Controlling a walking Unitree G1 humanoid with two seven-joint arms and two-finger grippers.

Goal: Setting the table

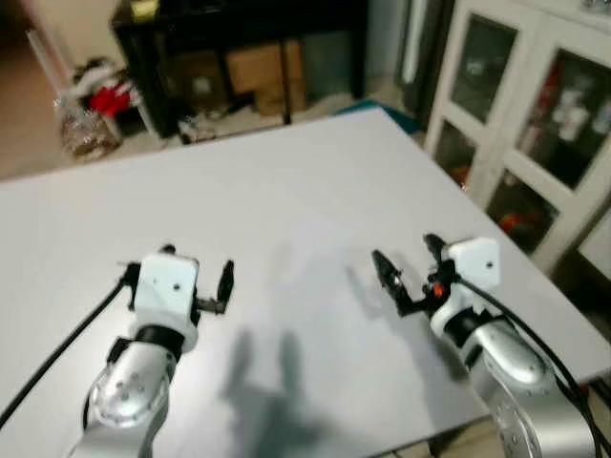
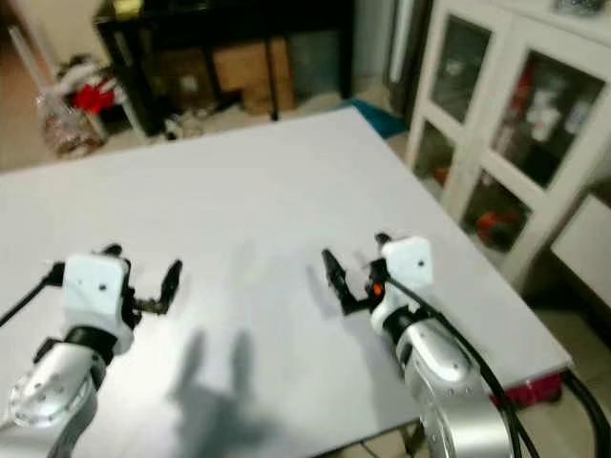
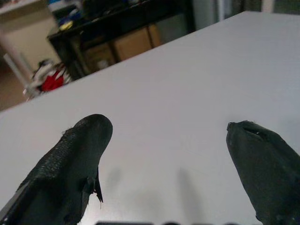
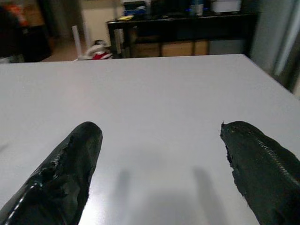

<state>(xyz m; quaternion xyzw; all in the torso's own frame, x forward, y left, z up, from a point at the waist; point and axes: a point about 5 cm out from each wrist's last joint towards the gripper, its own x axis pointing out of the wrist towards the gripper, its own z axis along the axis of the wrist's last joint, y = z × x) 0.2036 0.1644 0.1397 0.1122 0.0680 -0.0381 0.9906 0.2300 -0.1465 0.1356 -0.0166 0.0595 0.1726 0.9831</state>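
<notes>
Both arms are reaching out over a plain white counter [image 1: 315, 191], one on each side of the robot's body.

Left pincer [image 1: 196, 281]: it is hovering above the near left part of the counter. Its two black fingers [image 3: 75, 164] are standing spread apart, with nothing between them. In the left wrist view, bare white surface is showing through the gap.

Right pincer [image 1: 406, 267]: it is hovering above the near right part of the counter, close to the right edge. Its fingers [image 4: 70, 173] are likewise spread wide and are pinching nothing. The right wrist view is showing the counter top running away to its far edge.

Both pincers are casting soft shadows [image 1: 263, 372] on the surface below and between the arms.

Task items: no dishes or cutlery can be made out on the counter.

Surroundings: a black shelf unit [image 1: 239, 48] holding cardboard boxes [image 1: 263, 72] is standing beyond the far edge. A white cabinet with glass doors [image 1: 535, 105] is standing to the right of the counter. A red and white bundle [image 1: 100, 95] is lying on the floor at the far left.
</notes>
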